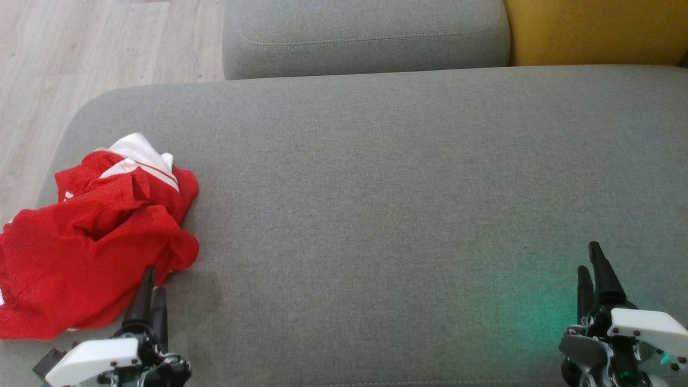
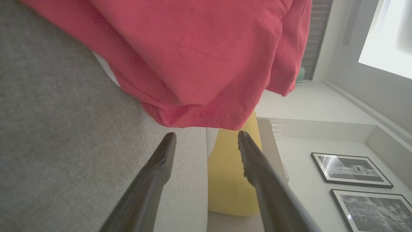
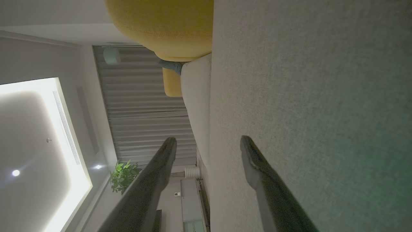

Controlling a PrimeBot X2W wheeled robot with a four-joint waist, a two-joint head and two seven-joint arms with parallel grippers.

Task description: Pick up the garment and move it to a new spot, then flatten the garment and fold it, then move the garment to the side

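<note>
The left gripper [image 1: 154, 279], at the lower left of the head view, has its two long dark fingers spread apart with nothing between them. In the left wrist view the left gripper [image 2: 206, 135] points at the near hem of a crumpled red fabric garment [image 2: 199, 58]. The fingertips sit just short of the cloth; whether they touch it cannot be told.

The right gripper [image 1: 588, 257], at the lower right of the head view, is also spread wide and empty. It hangs low over bare upholstery, well apart from the garment. The right wrist view shows the same open right gripper [image 3: 209, 140].

The garment [image 1: 91, 242] lies bunched in a heap at the left end of a wide grey woven sofa seat [image 1: 376, 215], with a white striped section showing at its top. Part of it drapes over the seat's left edge.

Behind the seat are a grey back cushion [image 1: 365, 37] and a mustard yellow cushion [image 1: 591, 29]. Pale wooden flooring [image 1: 80, 48] shows at the upper left.
</note>
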